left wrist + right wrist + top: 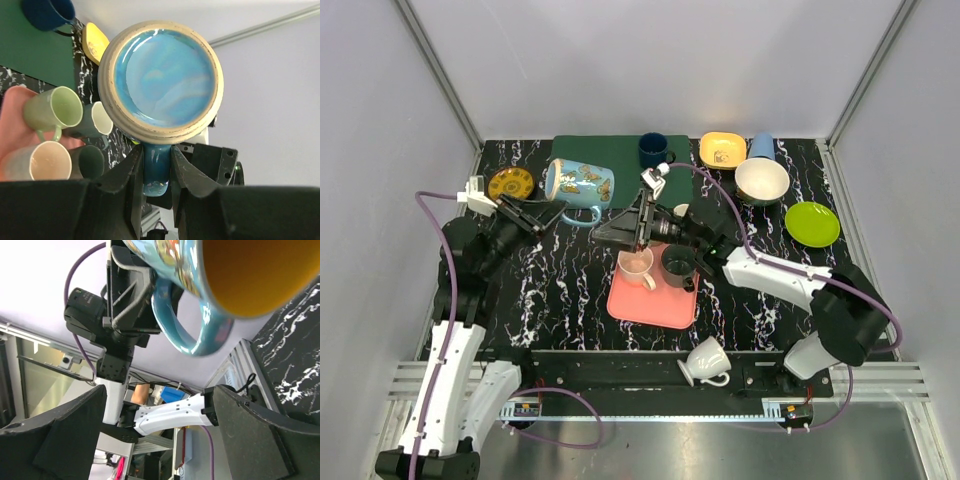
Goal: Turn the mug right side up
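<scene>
The mug (578,185) is light blue with butterfly prints and lies on its side in the air above the table's back left. Its glazed blue base (167,80) faces the left wrist camera. Its yellow inside (260,270) faces the right wrist camera. My left gripper (535,215) is shut on the mug's blue handle (156,167), one finger on each side. My right gripper (620,222) stands open just right of the mug's mouth, its fingers (55,440) wide apart with nothing between them. In the right wrist view the handle (175,325) curves below the mug body.
A pink tray (655,300) in the middle carries several mugs. A white mug (705,362) lies near the front edge. At the back are a green mat (610,155), navy cup (653,150), yellow bowl (722,150), white bowl (761,180), green plate (812,223) and yellow saucer (512,184).
</scene>
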